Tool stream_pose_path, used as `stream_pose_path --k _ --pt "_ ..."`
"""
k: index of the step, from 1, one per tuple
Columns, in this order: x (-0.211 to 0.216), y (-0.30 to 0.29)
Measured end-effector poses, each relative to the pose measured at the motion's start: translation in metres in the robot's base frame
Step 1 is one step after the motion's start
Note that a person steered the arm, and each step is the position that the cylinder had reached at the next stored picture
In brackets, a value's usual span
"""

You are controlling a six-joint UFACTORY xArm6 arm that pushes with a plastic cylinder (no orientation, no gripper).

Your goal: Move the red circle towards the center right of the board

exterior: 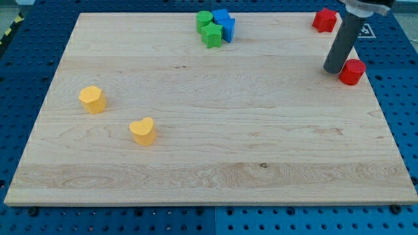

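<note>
The red circle (353, 71) sits near the board's right edge, in the upper right part. My tip (334, 69) is just left of it, touching or nearly touching its left side. The dark rod rises from there toward the view's top right. A second red block (324, 19), star-like in shape, lies near the board's top right corner, above the rod.
A cluster of a green circle (204, 20), a green star-like block (211, 35) and two blue blocks (224, 23) sits at the top centre. A yellow hexagon-like block (93, 99) and a yellow heart (142, 130) lie at the left. The wooden board (209, 163) lies on a blue perforated table.
</note>
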State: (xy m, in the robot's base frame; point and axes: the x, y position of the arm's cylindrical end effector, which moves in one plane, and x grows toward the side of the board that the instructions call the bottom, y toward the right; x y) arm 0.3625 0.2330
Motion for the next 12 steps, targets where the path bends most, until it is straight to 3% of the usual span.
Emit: stream_pose_path --k 1,2,4,5,6,7,8,9,10,12 --pt "-0.012 0.014" --pt "0.015 0.044" --pt "0.017 0.027" --pt "-0.010 0.054" --pt "-0.001 0.111" --pt "0.004 0.112" --pt "0.053 0.112" --pt "0.056 0.110" --pt "0.056 0.071" --pt "0.056 0.070"
